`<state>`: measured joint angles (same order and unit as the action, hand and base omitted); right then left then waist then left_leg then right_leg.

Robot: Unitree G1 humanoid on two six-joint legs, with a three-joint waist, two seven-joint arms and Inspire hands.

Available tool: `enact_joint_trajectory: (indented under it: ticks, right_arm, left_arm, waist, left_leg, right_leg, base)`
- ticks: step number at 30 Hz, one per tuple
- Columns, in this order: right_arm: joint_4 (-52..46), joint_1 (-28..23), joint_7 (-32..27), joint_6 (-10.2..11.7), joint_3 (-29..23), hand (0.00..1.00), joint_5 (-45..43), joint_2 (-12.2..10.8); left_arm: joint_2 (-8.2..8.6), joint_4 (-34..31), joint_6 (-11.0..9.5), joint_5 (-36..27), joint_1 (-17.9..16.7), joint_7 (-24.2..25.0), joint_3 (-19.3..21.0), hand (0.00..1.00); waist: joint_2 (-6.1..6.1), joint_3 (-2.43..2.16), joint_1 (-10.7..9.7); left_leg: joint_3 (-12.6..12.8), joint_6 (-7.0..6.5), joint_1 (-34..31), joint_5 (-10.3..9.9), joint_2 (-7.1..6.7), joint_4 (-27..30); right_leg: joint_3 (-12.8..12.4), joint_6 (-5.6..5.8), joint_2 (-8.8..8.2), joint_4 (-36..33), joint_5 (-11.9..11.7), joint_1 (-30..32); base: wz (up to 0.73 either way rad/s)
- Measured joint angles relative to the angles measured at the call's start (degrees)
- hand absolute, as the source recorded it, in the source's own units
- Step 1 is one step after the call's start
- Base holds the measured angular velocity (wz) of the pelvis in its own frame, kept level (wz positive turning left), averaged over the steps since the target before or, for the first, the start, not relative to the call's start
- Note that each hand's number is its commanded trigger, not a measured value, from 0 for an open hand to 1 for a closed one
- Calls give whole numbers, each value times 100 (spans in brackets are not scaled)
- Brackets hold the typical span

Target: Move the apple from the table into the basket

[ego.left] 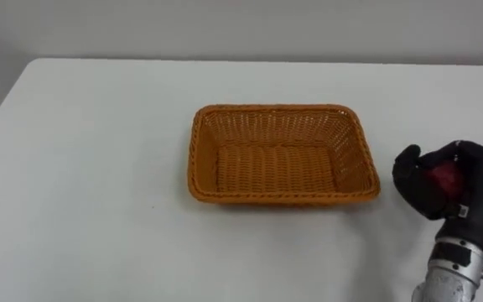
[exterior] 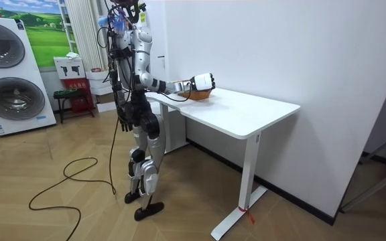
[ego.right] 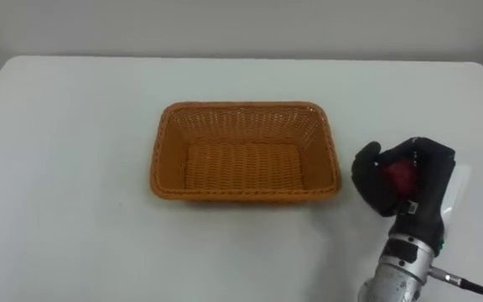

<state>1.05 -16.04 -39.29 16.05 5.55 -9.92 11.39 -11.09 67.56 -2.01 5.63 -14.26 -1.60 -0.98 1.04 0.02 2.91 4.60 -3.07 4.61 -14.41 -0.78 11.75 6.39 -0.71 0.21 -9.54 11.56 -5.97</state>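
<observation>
- My right robot hand [ego.left: 416, 186] is closed round the apple [ego.left: 444, 176]. The dark fingers curl over it from one side and the thumb from the other, so just a patch of red shows between them.
- The apple sits in that grasp, just beside the right wall of the basket [ego.left: 198, 159] and outside it, over the white tabletop [ego.left: 90, 168]. From the room view I judge the robot hand to be raised off the surface, at about rim height or a little above.
- The step in hand, as I read it, is carrying the apple into the basket, which is empty.
- To do it well, I should hold the fingers firm and rise enough for my knuckles and the fruit to clear the right rim. Then I should travel left until I am over the middle of the woven floor.
- I should come down low before letting go. A round fruit dropped from height would bounce or roll against the sloped walls.
- The basket looks light, so a brush against its rim could shove it across the smooth tabletop. A clear margin over the edge matters more than speed.
- The apple looks deep red and smooth, and small enough to be nearly swallowed by my grasp. I cannot make out a stem or any marks.
</observation>
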Motion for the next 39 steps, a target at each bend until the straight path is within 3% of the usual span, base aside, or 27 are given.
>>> enact_joint_trajectory:
  ticks: [7,11,12,13,14,23,39]
  right_arm:
    - [-259,128,264,0,623,100,-43,35]
    - [-289,145,610,0,950,100,-142,114]
    - [-292,145,705,0,1014,91,-168,124]
    - [-300,146,754,-1,1075,57,-227,139]
    - [-306,146,774,-2,1105,0,-272,150]
    - [-646,150,1103,-110,1404,0,-669,220]
    - [-672,151,1375,-118,1442,0,-644,240]
  left_arm:
    - [-2,155,9,-38,150,90,-482,0]
    - [-4,185,10,-36,204,101,-484,0]
    - [-4,184,10,-35,218,105,-486,0]
    - [-4,182,10,-27,230,104,-487,0]
    - [-4,181,10,-20,232,104,-487,0]
    - [-4,181,85,18,238,103,-598,0]
    - [0,182,170,20,325,69,-628,0]
  waist:
    - [21,7,72]
    - [59,7,104]
    - [64,3,124]
    - [74,0,158]
    - [77,3,168]
    - [2,35,208]
    - [-51,18,190]
  left_leg:
    - [-11,1,-19,1,-1,0]
    - [-10,3,-55,2,-3,0]
    - [-16,2,-75,2,-6,7]
    - [-21,2,-96,2,-7,12]
    - [-21,2,-102,2,-8,12]
    - [-82,2,-192,2,-50,97]
    - [-77,0,-182,8,-54,115]
  right_leg:
    - [17,0,-3,-2,0,-17]
    - [-6,0,-1,-1,0,-10]
    - [-4,0,-2,-1,0,-1]
    - [7,0,-4,0,0,13]
    - [7,0,-5,3,0,17]
    - [45,0,-9,11,0,23]
    - [74,0,-22,3,0,12]
  base:
    - [1]
    - [0]
    - [0]
    - [0]
    - [0]
    - [6]
    - [0]
